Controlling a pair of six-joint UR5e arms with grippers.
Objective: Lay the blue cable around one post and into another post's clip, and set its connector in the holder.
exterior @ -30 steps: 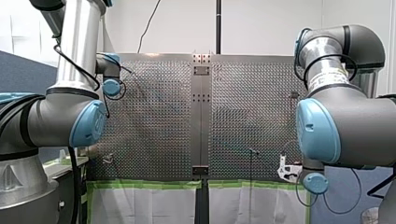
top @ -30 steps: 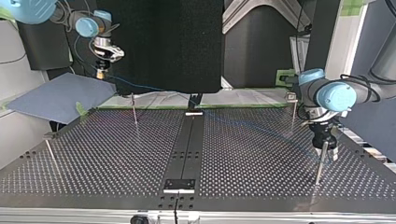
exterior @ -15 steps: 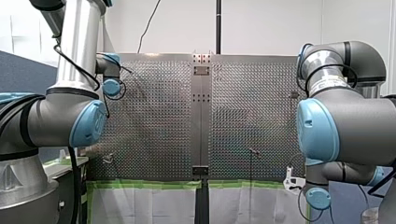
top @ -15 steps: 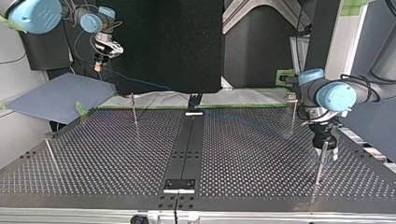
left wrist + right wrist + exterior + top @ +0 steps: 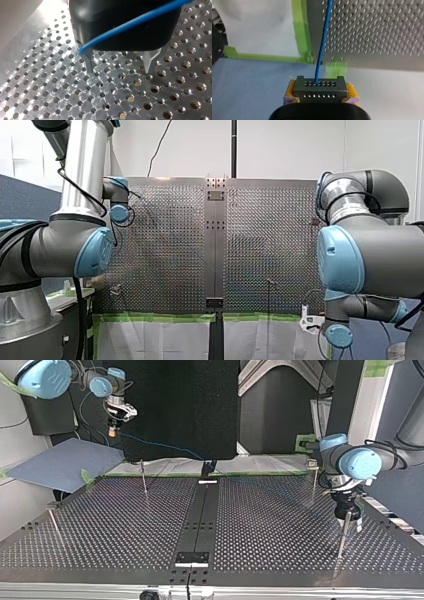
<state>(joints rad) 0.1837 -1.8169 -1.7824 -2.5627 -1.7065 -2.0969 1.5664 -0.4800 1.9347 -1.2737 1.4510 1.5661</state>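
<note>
Clamping connector [image 5: 320,87]: right end effector [image 5: 320,93]; blue cable [image 5: 323,42] ahead.

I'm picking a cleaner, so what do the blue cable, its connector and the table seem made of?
Blue cable: probably plastic-insulated wire; smooth, evenly blue, slightly glossy jacket.
Connector: dark grey, matte, rows of small holes; moulded plastic or coated metal, unclear.
Perforated table: bare metal, likely aluminium; bright sheen with circular marks round the holes.
</note>
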